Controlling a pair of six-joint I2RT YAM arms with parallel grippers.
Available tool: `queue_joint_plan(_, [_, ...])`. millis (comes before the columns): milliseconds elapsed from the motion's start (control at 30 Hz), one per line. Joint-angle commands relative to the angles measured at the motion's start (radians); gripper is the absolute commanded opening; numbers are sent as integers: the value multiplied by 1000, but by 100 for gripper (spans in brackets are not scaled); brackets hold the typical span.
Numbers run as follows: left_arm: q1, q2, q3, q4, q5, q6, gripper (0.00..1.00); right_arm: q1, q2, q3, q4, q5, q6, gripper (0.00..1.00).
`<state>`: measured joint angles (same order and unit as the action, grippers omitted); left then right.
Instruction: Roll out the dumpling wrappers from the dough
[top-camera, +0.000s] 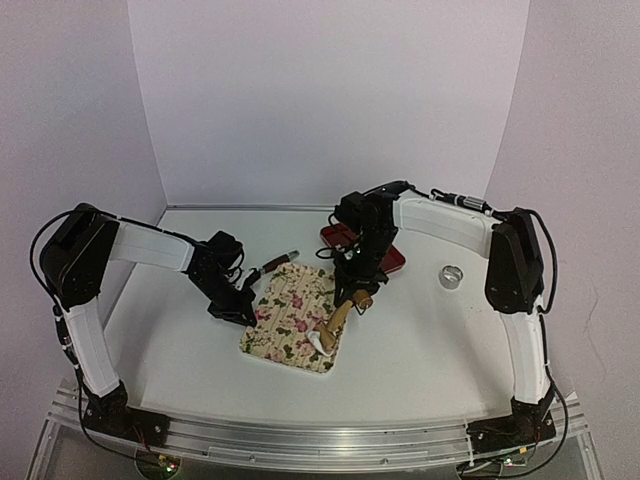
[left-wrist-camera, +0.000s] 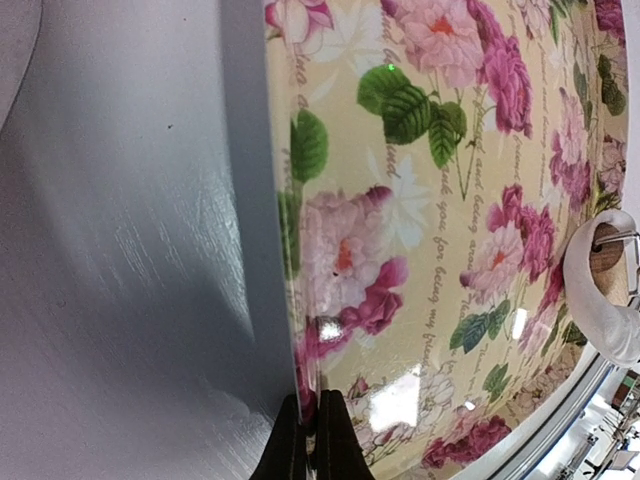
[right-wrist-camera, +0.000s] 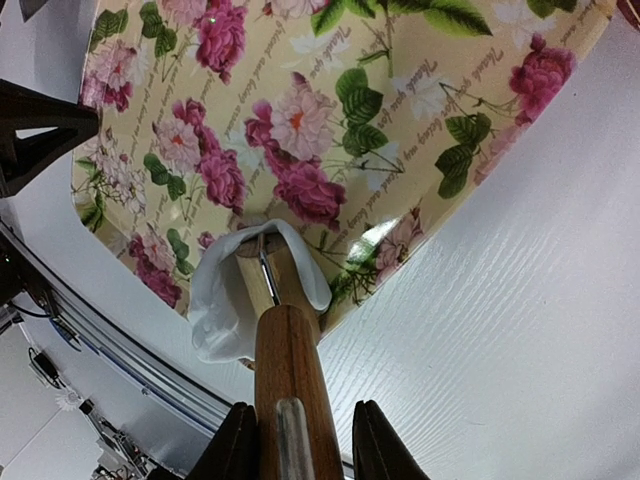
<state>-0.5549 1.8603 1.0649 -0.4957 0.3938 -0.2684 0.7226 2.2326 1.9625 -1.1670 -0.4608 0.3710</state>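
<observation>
Holding a brown wooden roller (right-wrist-camera: 290, 370) in my right gripper (right-wrist-camera: 300, 445) over the corner of a cream flowery tray (top-camera: 285, 315).
My right gripper's jaws are squeezing the roller's handle from both sides. The thin white dough wrapper (right-wrist-camera: 225, 300) is hanging wrapped around the roller's far end, at the tray's front right corner. My left gripper (left-wrist-camera: 312, 445) is pinching the tray's left rim, with its jaws closed tight on it.

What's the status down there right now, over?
Left gripper shut on floral mat edge. Right gripper shut on rolling pin. Dumpling wrapper draped over pin's tip, not flat. No other obstruction seen.
</observation>
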Motion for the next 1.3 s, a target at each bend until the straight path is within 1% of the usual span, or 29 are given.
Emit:
queue_joint_plan(0, [24, 31, -74, -114, -194, 0, 0, -95, 172, -132, -30, 677, -39, 0])
queue_joint_plan(167, [26, 31, -79, -113, -197, -7, 0, -129, 162, -159, -33, 673, -32, 0])
queue_joint_plan(500, [29, 30, -72, -119, -201, -5, 0, -167, 137, -154, -63, 646, 16, 0])
queue_joint_plan(567, [29, 26, -70, -109, -183, 3, 0, -168, 123, -133, -62, 599, 25, 0])
queue_joint_plan(633, [27, 22, -65, -95, -151, 7, 0, -168, 107, -106, -59, 515, 28, 0])
queue_joint_plan(733, [24, 23, -49, -78, -98, 7, 0, -164, 74, -44, -41, 350, 35, 0])
queue_joint_plan(833, [21, 31, -28, -73, -80, 8, 0, -156, 46, 25, -23, 190, 51, 0])
queue_joint_plan(900, [20, 38, -13, -75, -68, 10, 0, -144, 28, 69, -22, 121, 66, 0])
queue_joint_plan(1000, [19, 40, -1, -71, -59, 12, 0, -119, -17, 106, -17, 57, 99, 0])
queue_joint_plan(1100, [19, 43, 5, -64, -53, 14, 0, -101, -82, 91, 14, 14, 147, 0])
queue_joint_plan(1267, [19, 51, 11, -53, -39, 20, 0, -61, -176, 47, 48, 23, 214, 0])
